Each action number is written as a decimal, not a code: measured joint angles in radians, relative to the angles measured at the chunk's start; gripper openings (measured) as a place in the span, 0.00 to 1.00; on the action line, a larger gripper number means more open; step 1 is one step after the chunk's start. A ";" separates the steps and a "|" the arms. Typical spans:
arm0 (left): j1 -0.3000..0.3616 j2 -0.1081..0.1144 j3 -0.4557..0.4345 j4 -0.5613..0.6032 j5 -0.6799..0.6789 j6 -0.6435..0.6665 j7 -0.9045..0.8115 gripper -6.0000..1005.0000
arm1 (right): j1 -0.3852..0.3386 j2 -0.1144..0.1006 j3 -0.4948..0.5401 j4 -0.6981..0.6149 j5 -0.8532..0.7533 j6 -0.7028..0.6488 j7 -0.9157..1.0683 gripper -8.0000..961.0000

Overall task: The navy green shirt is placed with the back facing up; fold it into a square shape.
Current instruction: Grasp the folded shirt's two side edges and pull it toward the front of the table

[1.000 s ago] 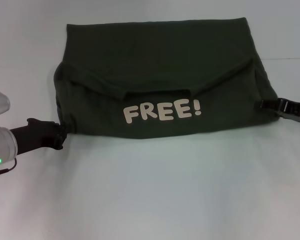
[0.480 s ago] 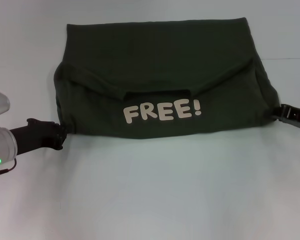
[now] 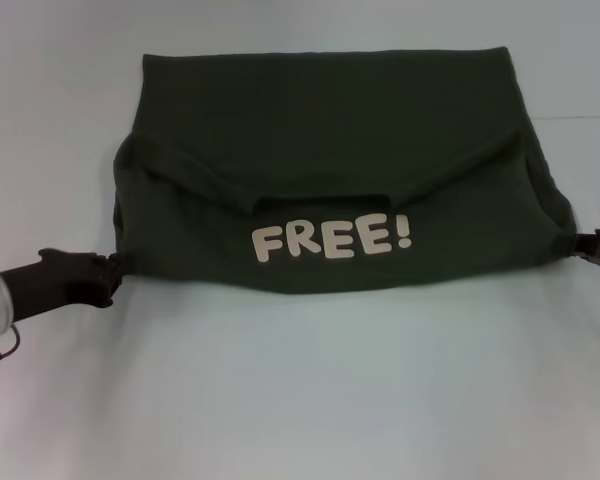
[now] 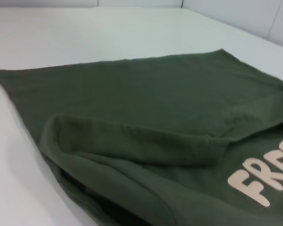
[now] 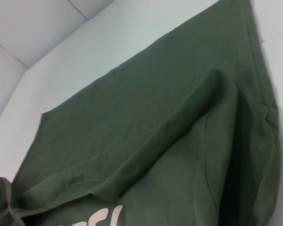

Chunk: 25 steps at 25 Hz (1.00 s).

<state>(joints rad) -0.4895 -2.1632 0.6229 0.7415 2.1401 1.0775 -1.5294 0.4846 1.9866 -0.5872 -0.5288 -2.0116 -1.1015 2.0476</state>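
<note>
The navy green shirt (image 3: pixel 330 140) lies on the white table, folded into a wide band. Its near part is turned over the far part, so a white "FREE!" print (image 3: pixel 332 240) faces up near the front fold. In the head view my left gripper (image 3: pixel 108 272) sits at the shirt's near left corner, closed on its edge. My right gripper (image 3: pixel 592 244) shows at the frame's right border, closed on the shirt's near right corner. The left wrist view shows the shirt's (image 4: pixel 146 103) folded left side and part of the print. The right wrist view looks along the right side of the shirt (image 5: pixel 146 127).
The white table (image 3: pixel 300 390) stretches bare in front of the shirt and to both sides. A pale wall meets the table behind the shirt (image 5: pixel 47 28).
My right gripper has closed on the shirt's near right corner. My left gripper has slid a little left and nearer. The shirt sits slightly lower in the head view.
</note>
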 joint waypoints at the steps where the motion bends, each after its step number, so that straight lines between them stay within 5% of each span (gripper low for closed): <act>1: 0.000 0.000 0.000 0.000 0.000 0.000 0.000 0.00 | -0.010 0.000 0.006 0.000 0.009 -0.016 -0.015 0.03; 14: 0.115 0.000 -0.341 0.081 -0.014 0.477 -0.042 0.00 | -0.176 0.009 0.138 -0.038 0.024 -0.352 -0.244 0.04; 25: 0.235 -0.001 -0.466 0.102 0.000 0.720 -0.048 0.00 | -0.292 0.000 0.160 -0.047 -0.007 -0.509 -0.356 0.05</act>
<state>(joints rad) -0.2544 -2.1646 0.1573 0.8433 2.1398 1.7972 -1.5776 0.1924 1.9864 -0.4270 -0.5759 -2.0182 -1.6108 1.6914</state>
